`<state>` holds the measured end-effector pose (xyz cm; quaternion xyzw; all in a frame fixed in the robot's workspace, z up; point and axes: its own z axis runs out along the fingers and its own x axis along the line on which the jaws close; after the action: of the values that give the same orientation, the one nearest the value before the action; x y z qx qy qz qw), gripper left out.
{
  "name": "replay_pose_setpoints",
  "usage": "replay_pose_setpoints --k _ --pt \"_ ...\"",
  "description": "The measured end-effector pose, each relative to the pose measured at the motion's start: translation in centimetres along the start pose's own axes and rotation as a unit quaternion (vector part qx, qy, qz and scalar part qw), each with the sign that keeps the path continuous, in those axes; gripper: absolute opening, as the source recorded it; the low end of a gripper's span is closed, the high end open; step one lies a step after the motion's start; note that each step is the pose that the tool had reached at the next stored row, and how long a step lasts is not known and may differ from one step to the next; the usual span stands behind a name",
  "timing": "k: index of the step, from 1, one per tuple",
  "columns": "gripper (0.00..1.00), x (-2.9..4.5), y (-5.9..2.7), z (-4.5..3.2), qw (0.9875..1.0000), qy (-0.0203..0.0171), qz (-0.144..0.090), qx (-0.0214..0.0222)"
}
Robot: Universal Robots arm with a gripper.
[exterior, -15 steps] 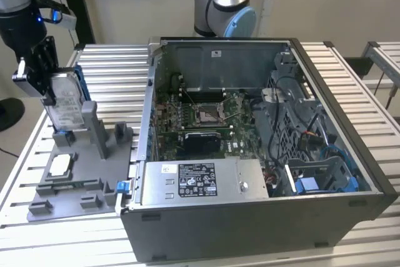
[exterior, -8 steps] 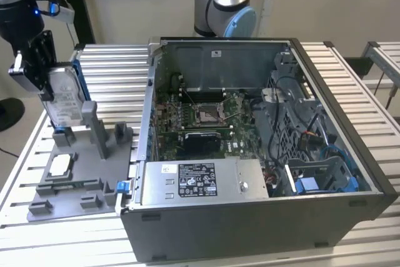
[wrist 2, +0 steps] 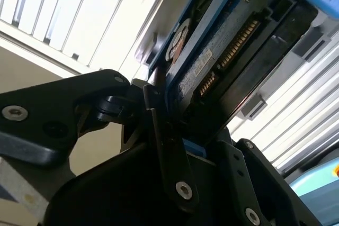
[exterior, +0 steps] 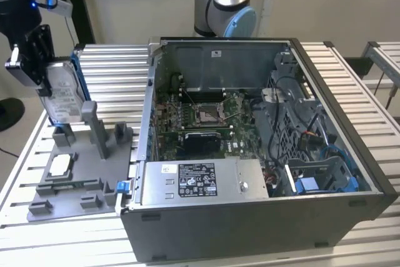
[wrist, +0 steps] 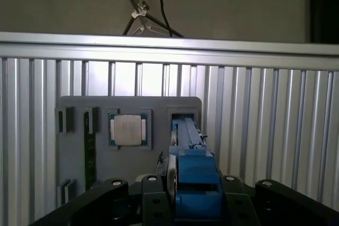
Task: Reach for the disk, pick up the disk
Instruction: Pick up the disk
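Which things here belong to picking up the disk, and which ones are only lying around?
For the job: the disk, held upright; the gripper, closed on it.
Just lying about: the small chip in the grey tray; the open computer case; the slatted table.

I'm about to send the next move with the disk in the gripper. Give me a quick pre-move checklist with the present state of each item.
1. Gripper shut on the disk: ok. In the second wrist view the fingers press against its faces.
2. Disk standing upright on edge: ok in the exterior view.
3. Disk's lower edge free of the grey fixture: cannot tell. It sits just above the posts.
4. Chip seated in its own pocket, apart from the disk: ok.
5. Open computer case away from the disk, on the exterior view's right: ok.
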<state>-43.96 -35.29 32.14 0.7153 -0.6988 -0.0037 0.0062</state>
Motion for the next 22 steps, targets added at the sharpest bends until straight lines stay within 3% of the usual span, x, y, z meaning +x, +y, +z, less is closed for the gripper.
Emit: replay_pose_setpoints --k 15,22 --pt "0.00 0.00 0.02 -1.64 1.0000 0.0000 0.000 0.0000" --pt "0.00 0.01 0.05 -3.22 1.0000 0.0000 0.000 0.0001"
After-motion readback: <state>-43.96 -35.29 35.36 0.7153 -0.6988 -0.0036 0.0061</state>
